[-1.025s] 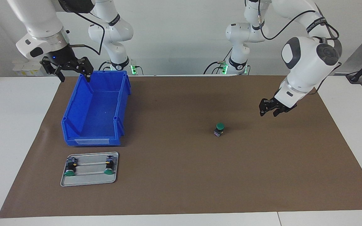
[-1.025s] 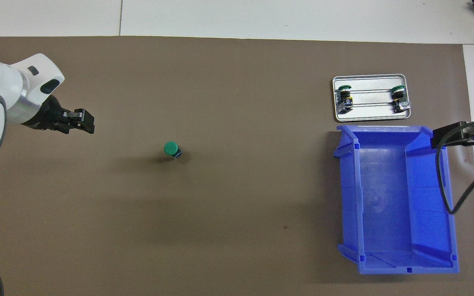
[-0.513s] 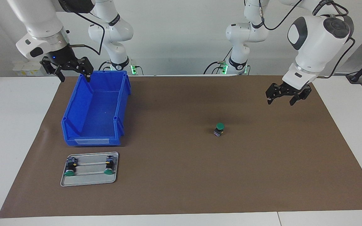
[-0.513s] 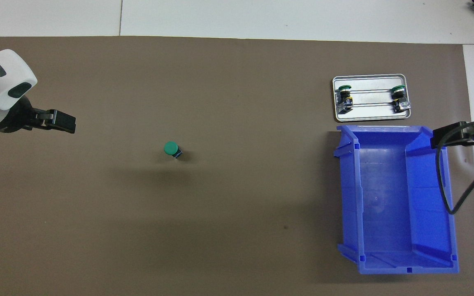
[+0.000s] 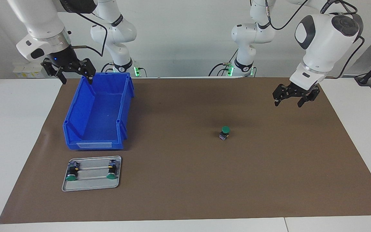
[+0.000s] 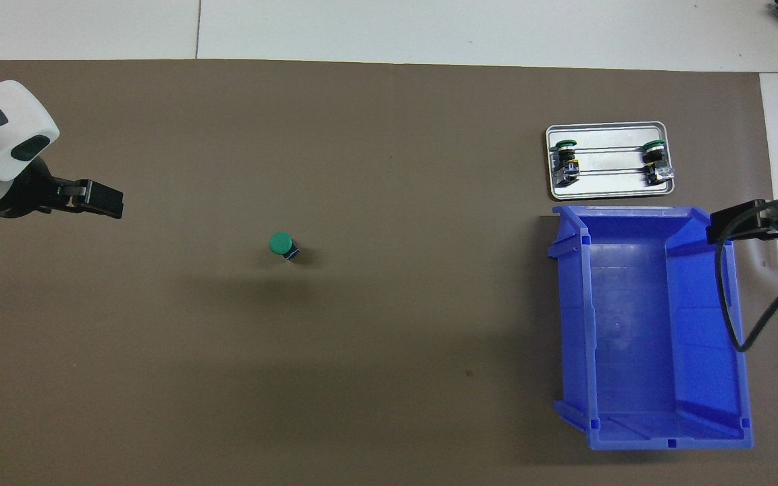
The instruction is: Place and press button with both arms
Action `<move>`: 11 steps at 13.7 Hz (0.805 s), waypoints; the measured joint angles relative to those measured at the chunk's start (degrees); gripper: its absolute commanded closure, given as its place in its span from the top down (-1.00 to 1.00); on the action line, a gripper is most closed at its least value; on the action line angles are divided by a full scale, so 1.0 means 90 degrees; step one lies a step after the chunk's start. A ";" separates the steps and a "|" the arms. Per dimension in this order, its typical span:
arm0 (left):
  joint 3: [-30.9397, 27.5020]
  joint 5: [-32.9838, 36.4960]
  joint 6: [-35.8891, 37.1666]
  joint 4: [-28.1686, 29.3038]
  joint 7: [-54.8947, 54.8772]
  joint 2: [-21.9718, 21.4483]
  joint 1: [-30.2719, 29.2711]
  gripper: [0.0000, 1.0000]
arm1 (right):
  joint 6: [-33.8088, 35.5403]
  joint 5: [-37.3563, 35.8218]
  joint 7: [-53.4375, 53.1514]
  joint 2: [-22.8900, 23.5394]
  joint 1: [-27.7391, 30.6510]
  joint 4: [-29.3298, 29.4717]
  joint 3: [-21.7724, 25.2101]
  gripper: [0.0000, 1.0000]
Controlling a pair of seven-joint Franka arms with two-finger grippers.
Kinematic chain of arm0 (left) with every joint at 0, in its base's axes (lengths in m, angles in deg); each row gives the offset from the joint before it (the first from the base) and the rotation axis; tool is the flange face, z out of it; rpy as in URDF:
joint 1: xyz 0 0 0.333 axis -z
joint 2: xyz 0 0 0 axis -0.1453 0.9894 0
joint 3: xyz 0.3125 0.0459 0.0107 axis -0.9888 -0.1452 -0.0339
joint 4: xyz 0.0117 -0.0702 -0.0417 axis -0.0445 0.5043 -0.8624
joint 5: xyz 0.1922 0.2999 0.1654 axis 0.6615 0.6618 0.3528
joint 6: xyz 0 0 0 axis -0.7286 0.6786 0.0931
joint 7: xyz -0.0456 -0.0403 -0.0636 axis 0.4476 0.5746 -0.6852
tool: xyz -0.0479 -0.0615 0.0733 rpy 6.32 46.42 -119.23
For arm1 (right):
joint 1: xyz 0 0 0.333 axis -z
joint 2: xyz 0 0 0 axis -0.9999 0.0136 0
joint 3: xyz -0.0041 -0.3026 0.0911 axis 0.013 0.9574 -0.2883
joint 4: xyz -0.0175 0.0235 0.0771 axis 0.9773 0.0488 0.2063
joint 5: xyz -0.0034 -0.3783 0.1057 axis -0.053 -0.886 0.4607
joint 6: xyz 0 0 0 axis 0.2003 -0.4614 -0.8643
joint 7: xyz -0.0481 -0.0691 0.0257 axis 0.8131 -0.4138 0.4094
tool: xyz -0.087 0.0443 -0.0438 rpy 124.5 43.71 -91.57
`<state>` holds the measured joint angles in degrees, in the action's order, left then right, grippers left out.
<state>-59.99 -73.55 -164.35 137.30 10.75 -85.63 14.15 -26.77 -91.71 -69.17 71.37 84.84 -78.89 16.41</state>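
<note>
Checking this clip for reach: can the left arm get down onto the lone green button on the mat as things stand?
Probably yes. The left gripper hangs open over bare mat, and nothing stands between it and the button, which stands upright alone.

Left arm: white, jointed, wrist bent downward; left gripper (image 5: pixel 288 100) raised in the air, fingers spread, holding nothing. Right arm: white, jointed, forearm angled down; right gripper (image 5: pixel 74 76) raised in the air, fingers spread, likewise empty.
</note>
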 measured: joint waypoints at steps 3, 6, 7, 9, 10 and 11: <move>-0.0083 0.0006 -0.0001 -0.0003 0.0002 -0.0041 -0.0094 0.99 | 0.0000 0.0000 0.0000 0.0000 0.0000 0.0000 0.0000 1.00; -0.0116 0.0006 0.0008 -0.0003 0.0002 -0.0099 -0.0229 1.00 | -0.0016 0.0000 0.0000 0.0000 -0.0005 0.0000 -0.0016 1.00; -0.0114 0.0006 0.0010 -0.0003 0.0002 -0.0116 -0.0231 1.00 | -0.0025 0.0013 0.0005 0.0000 -0.0007 0.0000 -0.0030 1.00; -0.0099 0.0006 0.0089 -0.0003 0.0002 -0.0128 -0.0231 0.99 | -0.0288 0.0112 0.0018 0.0000 -0.0117 -0.0007 -0.0082 1.00; -0.0101 0.0006 0.0188 -0.0002 0.0005 -0.0127 -0.0231 1.00 | -0.0483 0.0140 -0.0014 0.0001 -0.0262 -0.0018 -0.0111 1.00; -0.0109 0.0006 0.0307 -0.0002 0.0006 -0.0123 -0.0234 0.99 | -0.0596 0.0170 -0.0235 0.0007 -0.0498 -0.0041 -0.0127 1.00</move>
<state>-60.97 -73.50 -161.59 137.28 10.81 -86.74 12.05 -32.14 -90.18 -71.28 71.43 80.35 -79.25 15.27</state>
